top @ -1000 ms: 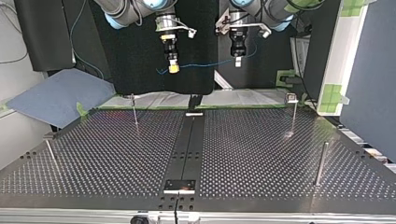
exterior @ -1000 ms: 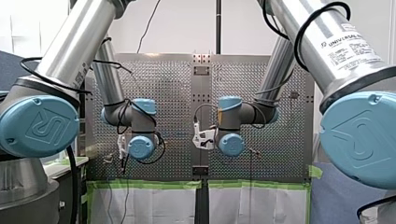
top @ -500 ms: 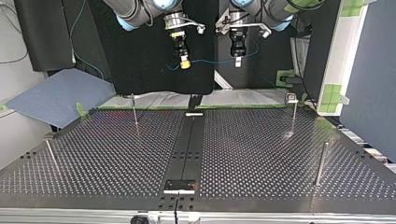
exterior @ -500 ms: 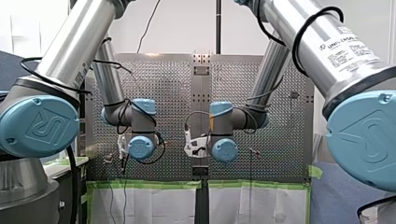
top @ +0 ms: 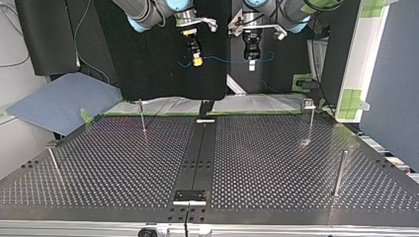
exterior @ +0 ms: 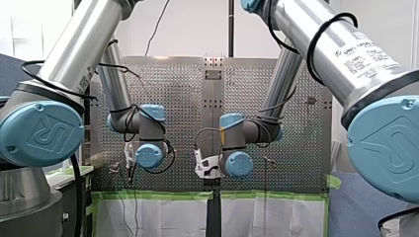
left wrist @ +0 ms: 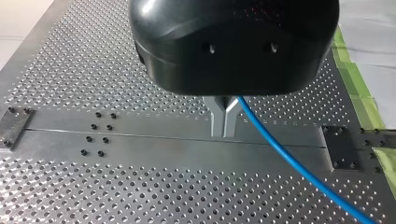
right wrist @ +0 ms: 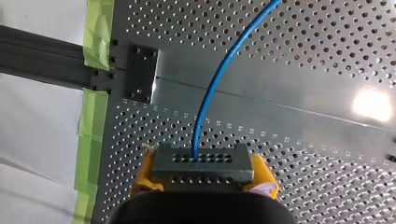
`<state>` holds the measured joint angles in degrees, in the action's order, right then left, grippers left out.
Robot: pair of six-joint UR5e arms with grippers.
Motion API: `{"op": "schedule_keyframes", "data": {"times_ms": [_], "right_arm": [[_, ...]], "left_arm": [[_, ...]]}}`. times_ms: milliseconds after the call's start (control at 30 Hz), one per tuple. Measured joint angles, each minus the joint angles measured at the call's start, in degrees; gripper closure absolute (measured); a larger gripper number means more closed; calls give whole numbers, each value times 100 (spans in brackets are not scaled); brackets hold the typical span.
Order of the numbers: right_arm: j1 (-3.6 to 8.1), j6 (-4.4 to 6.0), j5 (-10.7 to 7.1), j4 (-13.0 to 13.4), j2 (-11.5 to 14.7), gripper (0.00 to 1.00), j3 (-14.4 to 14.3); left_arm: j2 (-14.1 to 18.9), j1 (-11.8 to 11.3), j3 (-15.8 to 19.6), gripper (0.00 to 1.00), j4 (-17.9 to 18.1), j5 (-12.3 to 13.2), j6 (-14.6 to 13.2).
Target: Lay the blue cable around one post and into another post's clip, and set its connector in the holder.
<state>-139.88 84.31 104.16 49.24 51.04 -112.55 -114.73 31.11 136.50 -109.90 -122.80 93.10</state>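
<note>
Four posts (top: pixel 339 173) on a table (top: pixel 267 163); one cable (top: pixel 222 58) held high beyond
Two near posts, two farther. Past them, left gripper (top: pixel 251 65) and right gripper (top: pixel 197 61), yellow-padded, clamp tight, the left on the blue cable, the right on its grey connector; the cable runs between them, clear of the table

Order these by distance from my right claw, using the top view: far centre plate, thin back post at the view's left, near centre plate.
From my right claw:
1. Far centre plate, almost under it.
2. Thin back post, off to the view's left.
3. Near centre plate, across the table, at the camera's edge.
</note>
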Motion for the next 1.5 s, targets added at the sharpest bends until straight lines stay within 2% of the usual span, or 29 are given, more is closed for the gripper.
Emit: {"op": "schedule_keyframes", "data": {"times_ms": [67, 167, 333, 500, 600, 867, 1033, 1167, 1300, 1500], "right_arm": [[-10, 8, 8, -7, 0, 100, 10], [-85, 85, 86, -30, 54, 100, 86], [-181, 314, 312, -101, 276, 100, 283], [-147, 491, 371, -177, 489, 100, 366], [-104, 536, 362, -292, 632, 100, 443], [-59, 537, 315, -692, 1059, 100, 722], [-50, 551, 308, -754, 1351, 100, 823], [-59, 532, 305, -756, 1563, 100, 918], [-81, 488, 287, -872, 1744, 100, 1034], [-95, 466, 280, -1121, 1804, 100, 1158]], "left_arm": [[2, -33, 32, 100, -31, 32, 31], [77, -138, 115, 100, -138, 137, 137], [294, -368, 170, 100, -369, 366, 367], [517, -591, 139, 100, -590, 468, 478], [644, -719, 112, 100, -721, 542, 487], [1033, -1108, 97, 100, -1108, 907, 701], [1291, -1366, 94, 100, -1344, 1118, 783], [1475, -1550, 82, 100, -1422, 1148, 762], [1673, -1747, 56, 100, -1438, 1151, 796], [1959, -2034, -11, 100, -1465, 1143, 995]]}}
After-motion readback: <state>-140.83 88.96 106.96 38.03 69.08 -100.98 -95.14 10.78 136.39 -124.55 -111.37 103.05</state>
